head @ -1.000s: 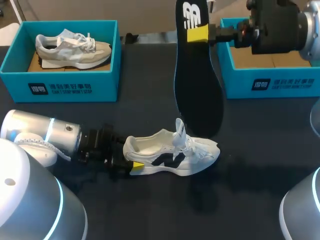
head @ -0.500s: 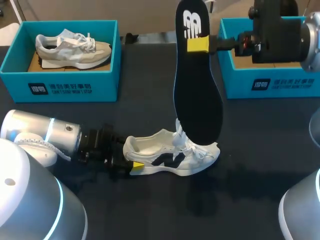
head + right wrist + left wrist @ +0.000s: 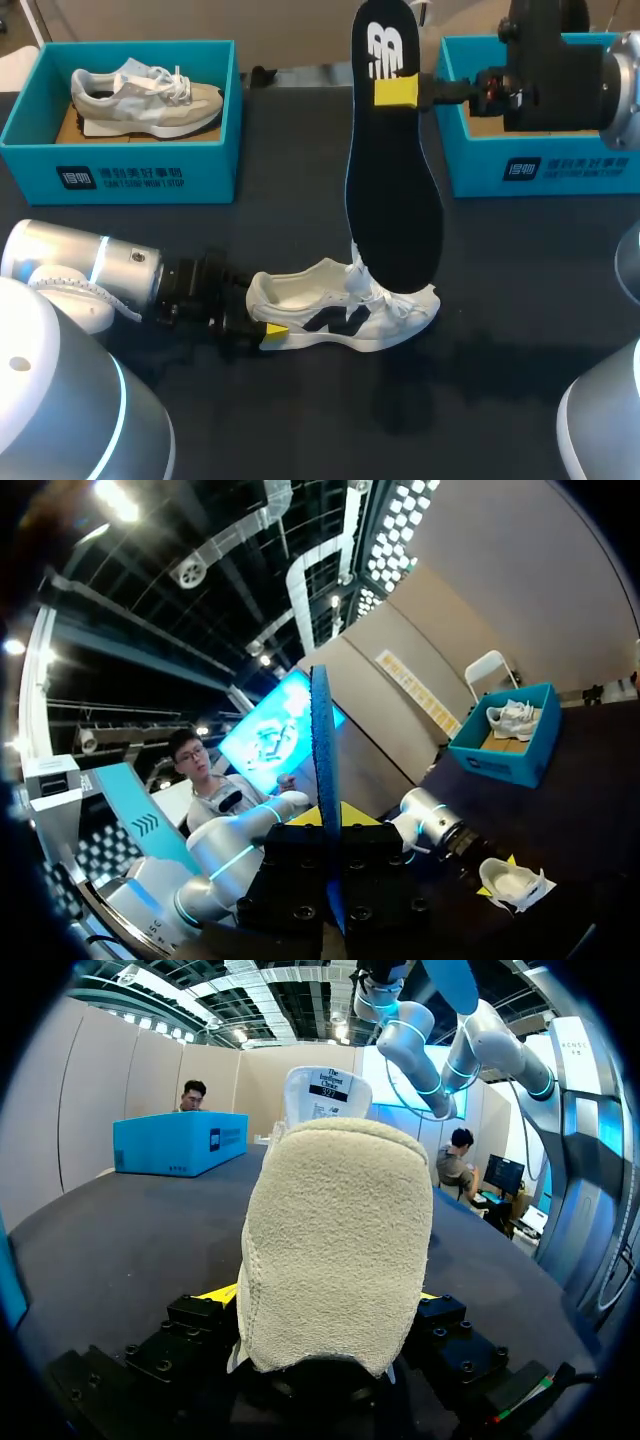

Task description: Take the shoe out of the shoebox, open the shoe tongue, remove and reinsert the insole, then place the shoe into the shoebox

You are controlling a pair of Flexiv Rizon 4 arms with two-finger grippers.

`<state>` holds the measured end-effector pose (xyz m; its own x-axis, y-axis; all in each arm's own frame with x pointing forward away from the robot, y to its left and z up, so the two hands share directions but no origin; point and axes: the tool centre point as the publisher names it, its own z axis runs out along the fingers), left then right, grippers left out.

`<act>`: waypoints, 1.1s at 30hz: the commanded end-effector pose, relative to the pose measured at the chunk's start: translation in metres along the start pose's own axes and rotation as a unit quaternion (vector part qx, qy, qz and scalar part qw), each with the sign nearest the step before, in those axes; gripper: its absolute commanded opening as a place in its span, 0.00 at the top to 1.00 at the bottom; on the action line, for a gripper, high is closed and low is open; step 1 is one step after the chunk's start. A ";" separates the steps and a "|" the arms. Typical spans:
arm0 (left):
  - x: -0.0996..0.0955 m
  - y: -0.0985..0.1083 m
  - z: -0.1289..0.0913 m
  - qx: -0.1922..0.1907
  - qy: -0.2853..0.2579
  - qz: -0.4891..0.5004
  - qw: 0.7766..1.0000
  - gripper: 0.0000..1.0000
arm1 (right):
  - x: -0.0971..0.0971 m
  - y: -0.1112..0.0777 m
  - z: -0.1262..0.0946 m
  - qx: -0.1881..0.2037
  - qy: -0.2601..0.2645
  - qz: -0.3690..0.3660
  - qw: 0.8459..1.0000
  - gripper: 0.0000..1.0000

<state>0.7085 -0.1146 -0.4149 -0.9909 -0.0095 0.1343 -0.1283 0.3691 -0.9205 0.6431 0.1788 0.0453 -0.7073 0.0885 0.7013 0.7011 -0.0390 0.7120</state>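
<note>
With right gripper [image 3: 398, 88] clamped on its heel end, black foam insole [image 3: 393, 200] hangs near-upright, toe end down well clear of white fabric sneaker [image 3: 345, 308], which lies lengthwise on dark table [image 3: 300, 420], toe toward my right, heel pinched in left gripper [image 3: 262, 331].

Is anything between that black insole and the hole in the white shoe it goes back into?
Seemingly the shoe's own raised tongue. The insole, held by the right pincer, hangs with its lower tip over the white shoe's laced front. The tongue stands between that tip and the opening. Nothing else shows.
</note>
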 end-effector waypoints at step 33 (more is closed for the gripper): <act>-0.002 -0.025 -0.064 -0.173 -0.003 -0.005 0.985 0.00 | 0.000 -0.001 0.002 -0.002 -0.001 0.000 1.000 1.00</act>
<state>0.7134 -0.0656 -0.3795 -0.9922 -0.0322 0.1202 -0.1163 0.5841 -0.8033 0.6425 0.1786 0.0453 -0.7073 0.0894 0.7012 0.7009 -0.0399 0.7121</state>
